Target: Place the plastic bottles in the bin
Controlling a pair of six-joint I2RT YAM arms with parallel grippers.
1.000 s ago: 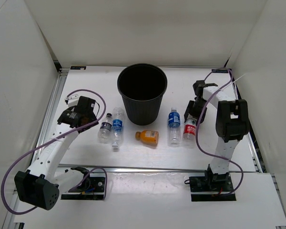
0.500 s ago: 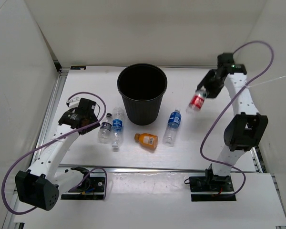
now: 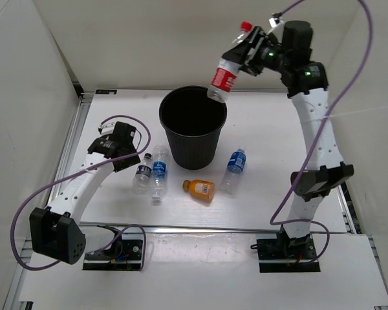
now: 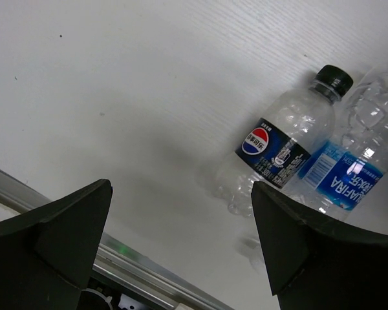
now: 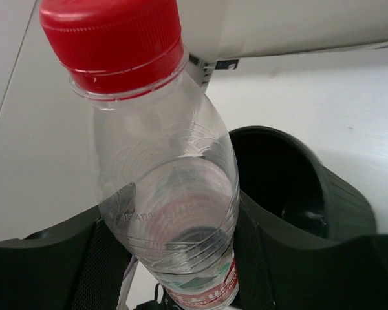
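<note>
The black bin [image 3: 193,126] stands at the table's back middle. My right gripper [image 3: 249,57] is shut on the red-label bottle [image 3: 225,76], held high over the bin's right rim, cap up; it also shows in the right wrist view [image 5: 168,187] with the bin [image 5: 297,187] below. My left gripper [image 3: 124,155] is open and empty, just left of the dark-label bottle [image 3: 142,173] and a blue-label bottle [image 3: 158,173]. Both lie in the left wrist view, the dark-label bottle [image 4: 281,152] and the blue-label bottle [image 4: 349,177]. The orange bottle [image 3: 200,188] and another blue-label bottle [image 3: 234,166] lie in front of the bin.
White walls enclose the table on the left, back and right. A metal rail [image 3: 213,228] runs along the near edge by the arm bases. Purple cables loop from both arms.
My right arm has raised the red-label bottle from beside the bin's right to high over its rim. My left gripper has shifted slightly toward the dark-label bottle.
</note>
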